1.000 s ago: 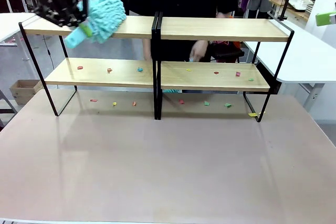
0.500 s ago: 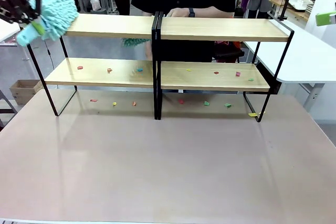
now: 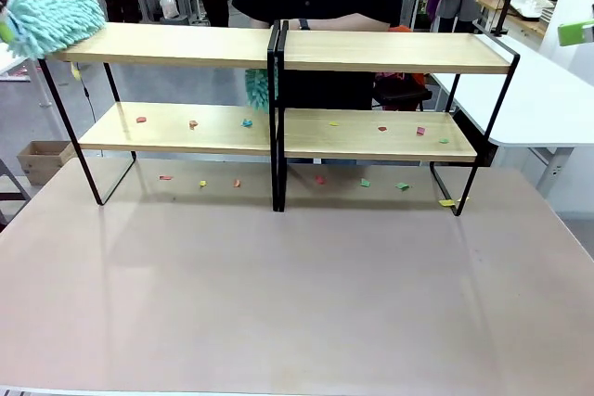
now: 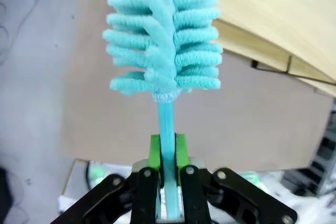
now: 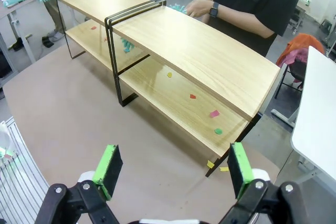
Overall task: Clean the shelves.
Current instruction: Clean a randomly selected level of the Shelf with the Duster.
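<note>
The shelves (image 3: 371,51) stand across the far half of the table, two joined racks of light wood boards in black frames. My left gripper (image 4: 167,156) is shut on the handle of a fluffy teal duster (image 4: 164,35). Its head (image 3: 53,14) lies at the left end of the top board. Small coloured scraps (image 3: 247,122) dot the lower boards and the tabletop beneath them. My right gripper (image 5: 172,167) hangs open above the table's near right side, well clear of the shelves (image 5: 199,51), nothing between its green pads.
A person in black stands behind the shelves, a hand (image 5: 197,8) at the top board's far edge. A second teal duster (image 3: 257,88) hangs behind the middle post. A white table (image 3: 548,99) adjoins at the right. The beige tabletop (image 3: 297,294) spreads in front.
My left gripper has carried the duster leftward along the top board to its left end. The person's hand has lifted from the lower tier, and their duster now hangs by the middle post.
</note>
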